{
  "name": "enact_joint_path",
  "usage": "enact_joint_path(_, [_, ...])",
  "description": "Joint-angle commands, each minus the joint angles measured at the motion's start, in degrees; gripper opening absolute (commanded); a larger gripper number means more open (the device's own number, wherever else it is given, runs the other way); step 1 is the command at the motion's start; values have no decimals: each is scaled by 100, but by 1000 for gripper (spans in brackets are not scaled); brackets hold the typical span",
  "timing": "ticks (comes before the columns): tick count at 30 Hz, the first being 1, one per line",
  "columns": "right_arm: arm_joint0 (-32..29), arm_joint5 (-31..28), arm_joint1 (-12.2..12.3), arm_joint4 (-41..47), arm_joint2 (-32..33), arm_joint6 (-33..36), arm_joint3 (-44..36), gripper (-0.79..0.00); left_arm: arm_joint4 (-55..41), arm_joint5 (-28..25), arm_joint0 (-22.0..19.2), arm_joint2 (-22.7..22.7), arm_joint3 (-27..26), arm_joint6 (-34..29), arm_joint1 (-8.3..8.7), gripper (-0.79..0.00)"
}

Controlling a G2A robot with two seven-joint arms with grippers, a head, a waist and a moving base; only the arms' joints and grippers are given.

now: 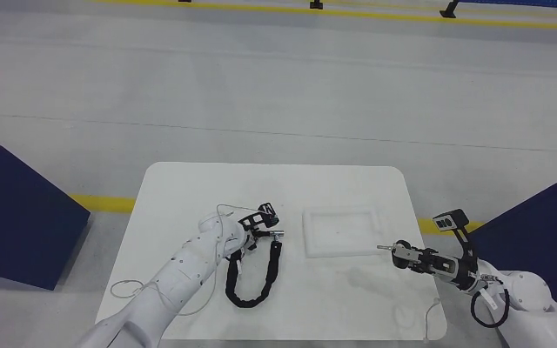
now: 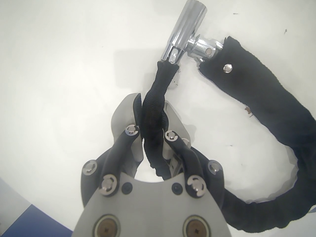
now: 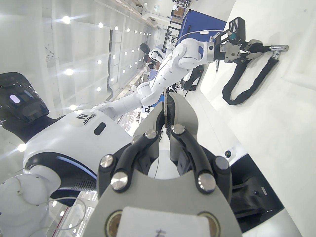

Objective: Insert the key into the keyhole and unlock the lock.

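A black fabric-sleeved chain lock point(image 1: 252, 283) lies looped on the white table point(image 1: 174, 200). Its chrome lock cylinder point(image 2: 184, 34) is held just beyond my left gripper's fingers, its open end facing away from the fingers. My left gripper point(image 2: 151, 110) is shut on the sleeved chain point(image 2: 154, 99) just behind the cylinder. My right gripper point(image 1: 402, 253) hovers over the table's right side, shut on the key point(image 1: 383, 249), whose tip points left toward the lock. In the right wrist view the key point(image 3: 164, 104) shows edge-on between the fingers, and the lock cylinder point(image 3: 279, 48) lies far off.
A shallow white tray point(image 1: 341, 230) sits on the table between the lock and the right gripper. A thin white cable point(image 1: 130, 287) trails beside the left arm. Blue panels point(image 1: 35, 226) stand at both sides of the table.
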Motion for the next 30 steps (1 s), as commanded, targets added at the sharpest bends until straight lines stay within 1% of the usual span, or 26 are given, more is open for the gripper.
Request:
enact_joint_path(1, [0,0,0,0,0,0,0,-785,11,-17,4,2,19,-4,-9,-739])
enact_joint_path(2, [0,0,0,0,0,0,0,-785,17,-18,6,0,33,3,-13,-785])
enact_joint_path(5, [0,0,0,0,0,0,0,-785,131,-4,10,20,49,59,-19,-785])
enact_joint_path(8, [0,0,0,0,0,0,0,-785,359,47,44,32,-36,252,5,-785])
enact_joint_path(13, [0,0,0,0,0,0,0,-785,833,98,222,-72,-401,593,152,-785])
enact_joint_path(17, [0,0,0,0,0,0,0,-785,1197,145,520,-322,-955,849,357,-785])
enact_joint_path(21, [0,0,0,0,0,0,0,-785,1580,136,954,-700,-1738,1050,610,-785])
enact_joint_path(25, [0,0,0,0,0,0,0,-785,1984,39,1473,-1111,-2542,1178,855,-785])
enact_joint_path(30, [0,0,0,0,0,0,0,-785,2288,-72,2014,-1536,-3261,1310,1060,-785])
